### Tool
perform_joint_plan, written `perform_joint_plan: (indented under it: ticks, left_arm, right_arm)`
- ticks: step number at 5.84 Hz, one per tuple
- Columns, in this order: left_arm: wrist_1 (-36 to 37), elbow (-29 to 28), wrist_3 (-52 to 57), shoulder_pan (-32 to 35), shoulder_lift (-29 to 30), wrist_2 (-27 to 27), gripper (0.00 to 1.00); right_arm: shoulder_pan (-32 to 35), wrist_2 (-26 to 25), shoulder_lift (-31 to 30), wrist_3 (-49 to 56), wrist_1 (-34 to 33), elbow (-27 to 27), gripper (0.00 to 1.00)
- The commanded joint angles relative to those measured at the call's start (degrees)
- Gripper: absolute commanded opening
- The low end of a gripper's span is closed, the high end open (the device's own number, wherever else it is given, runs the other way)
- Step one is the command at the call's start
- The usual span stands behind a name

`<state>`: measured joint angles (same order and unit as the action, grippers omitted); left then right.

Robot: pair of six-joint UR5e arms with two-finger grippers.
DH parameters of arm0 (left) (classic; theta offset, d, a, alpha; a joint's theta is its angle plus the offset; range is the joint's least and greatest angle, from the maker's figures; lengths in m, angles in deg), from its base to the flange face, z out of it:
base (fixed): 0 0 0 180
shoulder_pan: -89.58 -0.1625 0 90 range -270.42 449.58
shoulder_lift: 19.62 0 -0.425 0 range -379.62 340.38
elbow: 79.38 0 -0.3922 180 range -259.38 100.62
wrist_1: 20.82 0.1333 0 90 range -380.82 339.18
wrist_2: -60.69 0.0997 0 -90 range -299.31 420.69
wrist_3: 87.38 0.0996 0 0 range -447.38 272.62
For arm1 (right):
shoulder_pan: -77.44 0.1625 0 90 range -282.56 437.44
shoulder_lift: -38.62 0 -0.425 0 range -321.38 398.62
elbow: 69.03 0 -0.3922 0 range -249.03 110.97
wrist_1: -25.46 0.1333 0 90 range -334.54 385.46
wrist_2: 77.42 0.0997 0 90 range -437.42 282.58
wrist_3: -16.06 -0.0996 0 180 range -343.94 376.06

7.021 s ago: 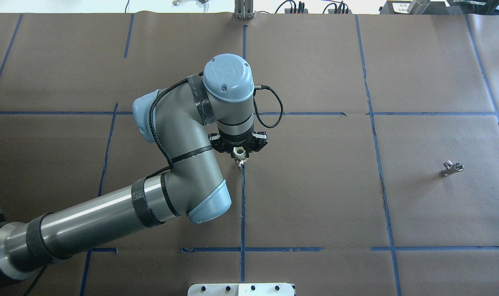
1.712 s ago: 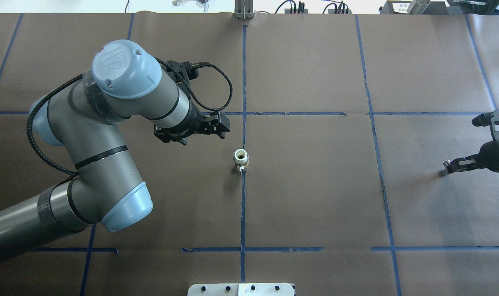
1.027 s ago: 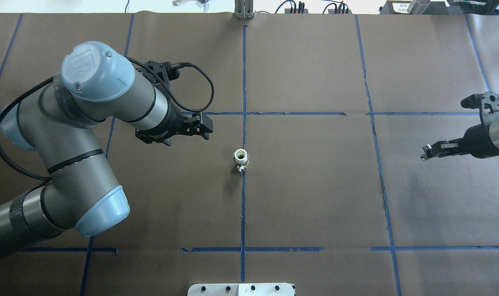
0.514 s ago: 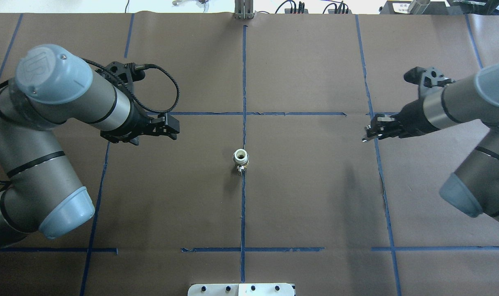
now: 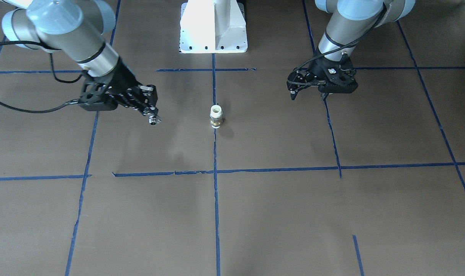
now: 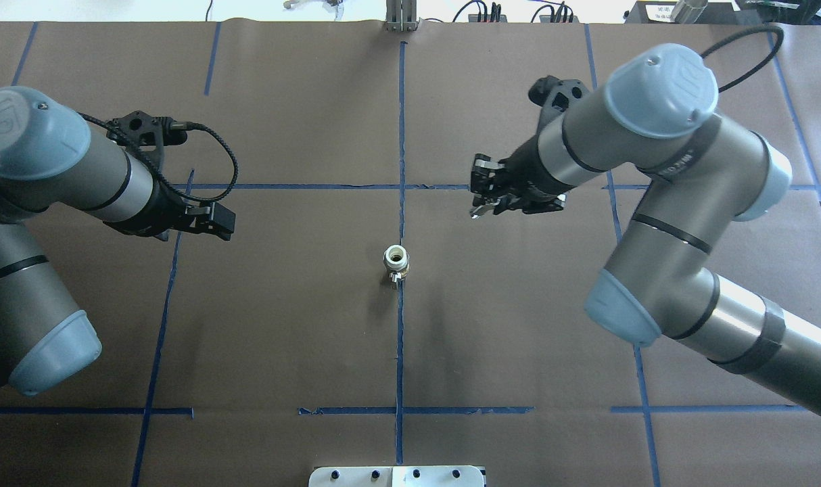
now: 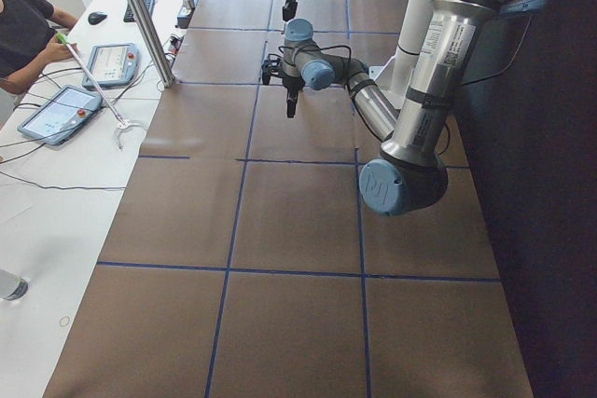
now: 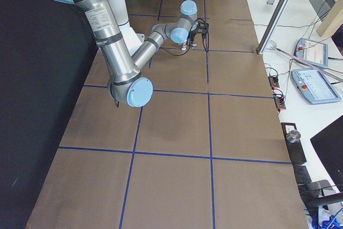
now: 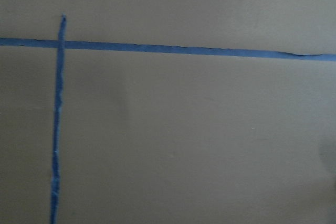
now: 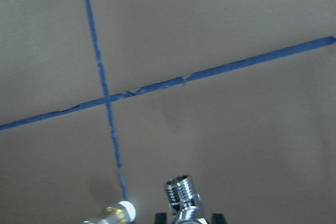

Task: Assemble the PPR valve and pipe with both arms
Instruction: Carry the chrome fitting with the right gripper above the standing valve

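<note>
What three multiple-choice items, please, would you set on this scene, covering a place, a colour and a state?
1. Where does the PPR valve stand?
A on the centre blue tape line
B on a tray
C in a corner square

2. What colour is the pipe?
A red
B chrome
C white

3. How is the right tool?
A open and empty
B touching the valve
C shut on the pipe

Key:
1 A: the overhead view shows it upright on that line.
2 B: the right wrist view shows shiny metal.
3 C: the pipe juts from its fingertips, apart from the valve.
</note>
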<state>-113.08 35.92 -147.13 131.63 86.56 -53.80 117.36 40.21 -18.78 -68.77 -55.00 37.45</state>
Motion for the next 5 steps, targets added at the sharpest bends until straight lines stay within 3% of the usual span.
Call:
perform_joint_plan:
  ticks: [1, 3, 4, 5]
  left_arm:
    - [-0.3, 0.1, 4.5, 1.2, -3.9, 0.0, 1.00]
    - [-0.3, 0.2, 6.7, 2.2, -5.8, -0.1, 1.00]
    - [-0.2, 0.1, 6.7, 2.4, -6.0, -0.2, 1.00]
    - [-0.2, -0.1, 6.7, 2.5, -6.9, -2.8, 1.00]
  right_arm:
    - [-2.2, -1.3, 11.5, -3.8, -8.5, -3.7, 0.00]
    - [-4.5, -4.7, 21.2, -6.4, -8.6, -14.5, 0.00]
    - [-4.9, -4.8, 23.0, -7.4, -9.2, -18.1, 0.00]
    - [-5.4, -4.6, 23.1, -7.3, -14.5, -17.9, 0.00]
